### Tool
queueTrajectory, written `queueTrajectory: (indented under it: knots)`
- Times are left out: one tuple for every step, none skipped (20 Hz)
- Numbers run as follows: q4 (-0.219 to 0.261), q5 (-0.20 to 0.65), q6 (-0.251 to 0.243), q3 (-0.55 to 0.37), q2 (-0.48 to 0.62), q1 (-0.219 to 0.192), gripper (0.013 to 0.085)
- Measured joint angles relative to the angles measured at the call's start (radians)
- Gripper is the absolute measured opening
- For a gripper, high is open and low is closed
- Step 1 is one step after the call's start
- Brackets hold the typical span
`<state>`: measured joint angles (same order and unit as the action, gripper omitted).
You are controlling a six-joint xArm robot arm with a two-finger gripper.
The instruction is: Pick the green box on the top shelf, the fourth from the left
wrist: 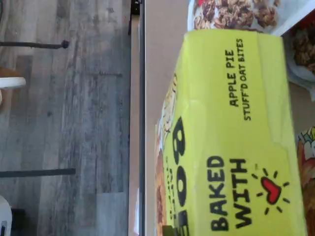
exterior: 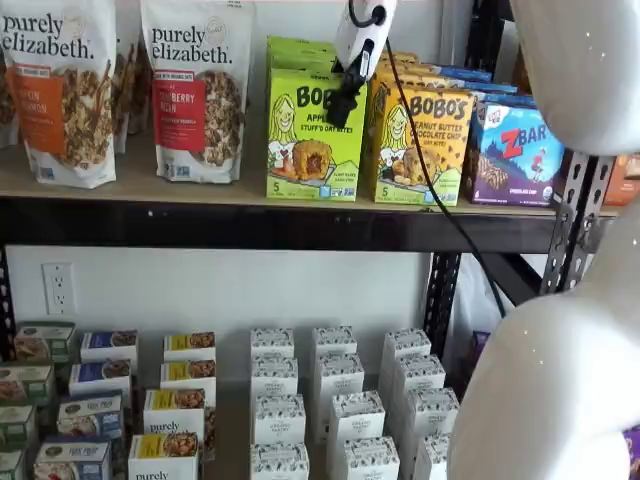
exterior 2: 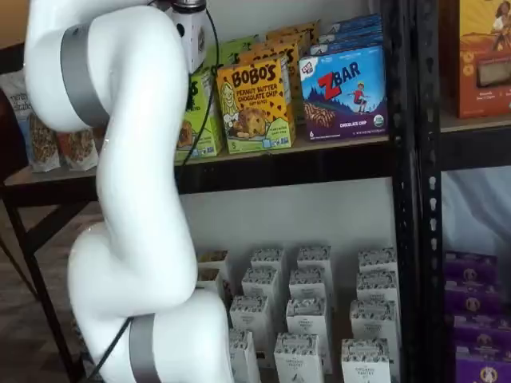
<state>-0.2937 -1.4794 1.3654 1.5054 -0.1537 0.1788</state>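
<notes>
Your gripper [exterior: 345, 108] hangs in front of the upper right part of the green box [exterior: 314, 135], its black fingers seen side-on in a shelf view, so you cannot tell whether they stand apart or together. The box stands upright on the top shelf [exterior: 200, 195], directly behind and below the fingers, its front face close to the shelf's front edge. In the wrist view the box's lime top panel [wrist: 236, 142] fills about a third of the frame, right of centre, with the grey floor [wrist: 64, 118] showing past the shelf edge.

Just to the right of your gripper stands the yellow-orange Bobo's box [exterior: 420, 145], touching or nearly touching the green one, and beyond it the blue ZBar box [exterior: 520, 155]. To the left, the granola bag [exterior: 200, 90] stands a little apart from the green box. A black cable [exterior: 430, 180] trails down from the gripper across the yellow-orange box's front. In a shelf view the white arm [exterior 2: 120, 159] hides most of the green box.
</notes>
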Motion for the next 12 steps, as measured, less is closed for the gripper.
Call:
queueTrajectory:
  knots:
    - [0.0, 0.002, 0.0, -0.002, -0.001, 0.001, 0.041]
    - [0.0, 0.004, -0.001, -0.003, -0.002, 0.001, 0.041]
    - [-0.001, 0.005, -0.002, -0.005, -0.003, 0.002, 0.037]
    - [-0.001, 0.006, -0.002, -0.006, -0.003, 0.003, 0.037]
    - [-0.001, 0.006, -0.003, -0.006, -0.004, 0.003, 0.033]
    - [-0.001, 0.006, -0.003, -0.007, -0.004, 0.004, 0.033]
    - [-0.001, 0.006, -0.003, -0.007, -0.004, 0.004, 0.029]
    - [-0.001, 0.005, -0.003, -0.007, -0.004, 0.004, 0.029]
    - [0.0, 0.001, -0.004, -0.004, -0.003, 0.004, 0.029]
    - [0.003, -0.004, -0.005, 0.0, 0.0, 0.005, 0.029]
    - [0.006, -0.006, -0.005, 0.001, 0.001, 0.005, 0.029]
    - [0.006, -0.008, -0.005, 0.002, 0.001, 0.005, 0.029]
